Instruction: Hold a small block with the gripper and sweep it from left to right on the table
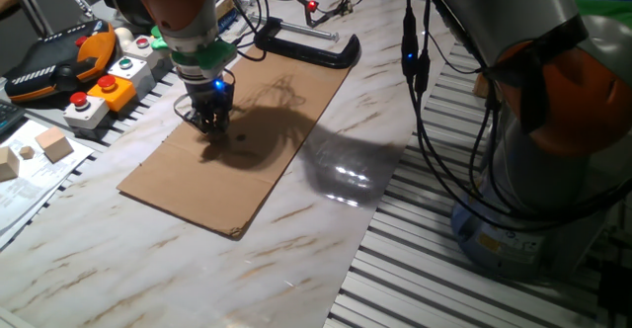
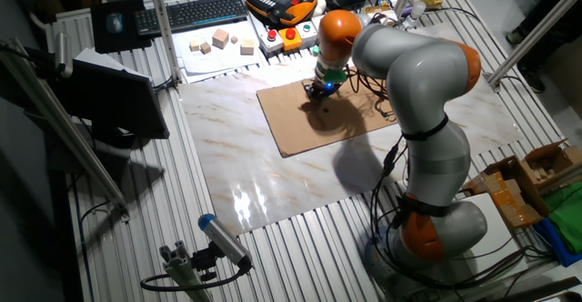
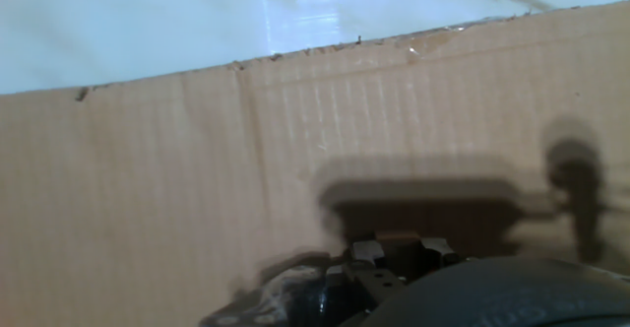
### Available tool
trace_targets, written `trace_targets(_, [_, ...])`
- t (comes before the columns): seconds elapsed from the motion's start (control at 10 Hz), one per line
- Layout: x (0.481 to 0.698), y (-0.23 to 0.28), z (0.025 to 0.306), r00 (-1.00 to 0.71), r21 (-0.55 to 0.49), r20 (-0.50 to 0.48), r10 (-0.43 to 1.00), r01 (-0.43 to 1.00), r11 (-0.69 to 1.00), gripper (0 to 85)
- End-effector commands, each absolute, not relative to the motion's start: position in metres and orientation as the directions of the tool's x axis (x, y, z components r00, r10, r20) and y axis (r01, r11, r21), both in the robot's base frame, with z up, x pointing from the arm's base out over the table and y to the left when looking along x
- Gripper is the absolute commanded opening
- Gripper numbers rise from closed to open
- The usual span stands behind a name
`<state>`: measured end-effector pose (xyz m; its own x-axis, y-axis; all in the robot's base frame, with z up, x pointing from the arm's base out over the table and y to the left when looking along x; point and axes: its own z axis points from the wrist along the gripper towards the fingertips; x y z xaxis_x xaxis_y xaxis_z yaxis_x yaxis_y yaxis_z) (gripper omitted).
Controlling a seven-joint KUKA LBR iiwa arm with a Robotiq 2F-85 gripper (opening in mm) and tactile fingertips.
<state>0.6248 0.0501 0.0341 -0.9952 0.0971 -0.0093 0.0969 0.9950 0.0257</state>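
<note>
My black gripper (image 1: 212,125) hangs from the orange-and-grey arm with its blue light on. Its tips are down on a brown cardboard sheet (image 1: 259,160) that lies on the white marble table (image 1: 296,244). From the other fixed view the gripper (image 2: 318,91) stands near the middle of the sheet's (image 2: 336,131) back edge. In the hand view the fingers (image 3: 369,253) are drawn close together, and a thin tan sliver of the small block (image 3: 397,235) shows between them, resting on the cardboard (image 3: 197,169). The block is too small to make out in either fixed view.
A black C-clamp (image 1: 308,47) lies at the far end of the cardboard. Push-button boxes (image 1: 107,93) and an orange pendant (image 1: 59,66) sit at the left edge. Larger pale wooden blocks (image 2: 221,38) rest on paper. The robot's base (image 1: 553,140) and cables crowd the right side.
</note>
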Motion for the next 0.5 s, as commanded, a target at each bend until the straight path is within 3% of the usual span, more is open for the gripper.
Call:
trace_targets(0.0, [0.624,0.052,0.034,-0.995,0.026,-0.009,0.098,0.097,0.995,0.7])
trace_targets(0.4, [0.623,0.063,0.036,-0.995,0.019,-0.009,0.101,0.100,0.995,0.7])
